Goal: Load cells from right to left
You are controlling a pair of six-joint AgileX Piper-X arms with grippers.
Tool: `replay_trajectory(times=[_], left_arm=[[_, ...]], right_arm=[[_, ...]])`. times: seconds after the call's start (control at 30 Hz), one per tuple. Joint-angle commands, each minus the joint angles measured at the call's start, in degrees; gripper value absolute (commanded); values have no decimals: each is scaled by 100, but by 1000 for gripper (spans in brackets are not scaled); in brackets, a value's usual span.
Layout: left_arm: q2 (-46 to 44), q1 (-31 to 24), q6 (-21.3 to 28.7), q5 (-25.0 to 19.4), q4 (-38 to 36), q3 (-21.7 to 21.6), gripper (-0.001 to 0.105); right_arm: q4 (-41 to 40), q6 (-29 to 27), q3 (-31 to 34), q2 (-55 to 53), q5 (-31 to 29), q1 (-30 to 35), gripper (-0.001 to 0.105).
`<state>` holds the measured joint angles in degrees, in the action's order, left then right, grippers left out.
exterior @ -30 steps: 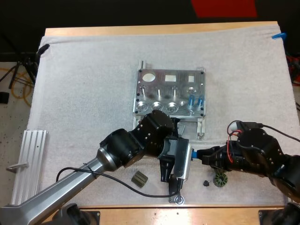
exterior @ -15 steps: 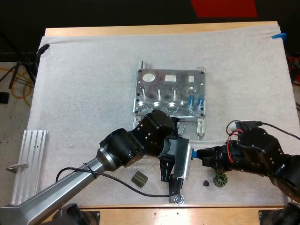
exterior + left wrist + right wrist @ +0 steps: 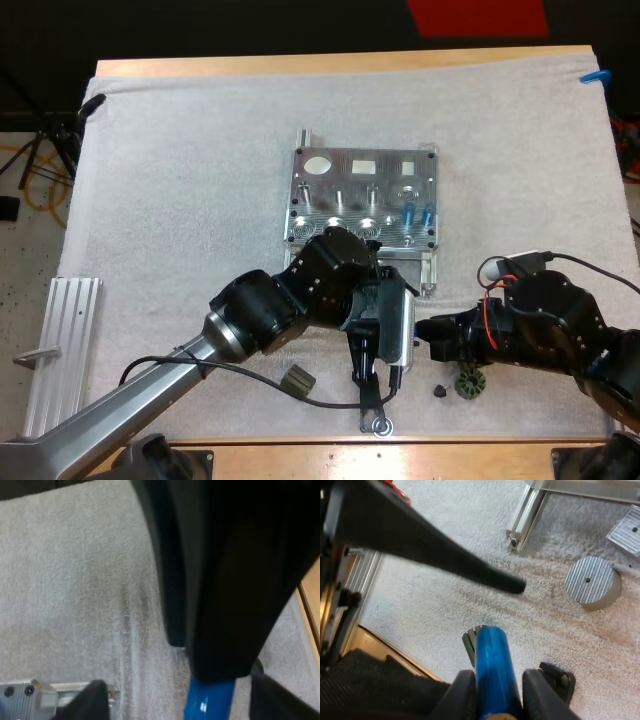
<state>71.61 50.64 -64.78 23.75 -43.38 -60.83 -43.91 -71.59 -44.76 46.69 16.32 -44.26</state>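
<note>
One metal fixture [image 3: 365, 195]; three blue cylinders [image 3: 408, 213] — two on the fixture, one off it; three small dark parts [image 3: 297, 380]; one grooved metal rail [image 3: 62, 345].

No txt, nos., labels or brand marks legible anywhere. Metal fixture [image 3: 365, 200], just to 12 o'clock of the white mat's [image 3: 180, 180] centre: no stamp readable. Blue cylinder [image 3: 492, 670]: no marking readable.

left tool [image 3: 375, 372] swung rightward, closing against right tool [image 3: 428, 332], blue cylinder [image 3: 490, 665] between them now covered from above
</note>
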Motion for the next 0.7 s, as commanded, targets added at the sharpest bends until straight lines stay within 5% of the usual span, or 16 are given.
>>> replay_trajectory(times=[0.0,0.27,0.47,0.67], left_arm=[[-63,31,-122,6,-57,-40,62],[-160,31,-345,-78,-1095,-210,62],[-528,31,-555,-1061,-1262,-213,62],[-1004,31,-1723,-1690,-1262,-213,62]], right_arm=[[1,-173,-41,-14,68,8,0],[-170,-817,-165,-14,-84,8,0],[-658,-1396,-484,-14,-228,8,0],[-999,-1728,-790,-14,-242,8,0]])
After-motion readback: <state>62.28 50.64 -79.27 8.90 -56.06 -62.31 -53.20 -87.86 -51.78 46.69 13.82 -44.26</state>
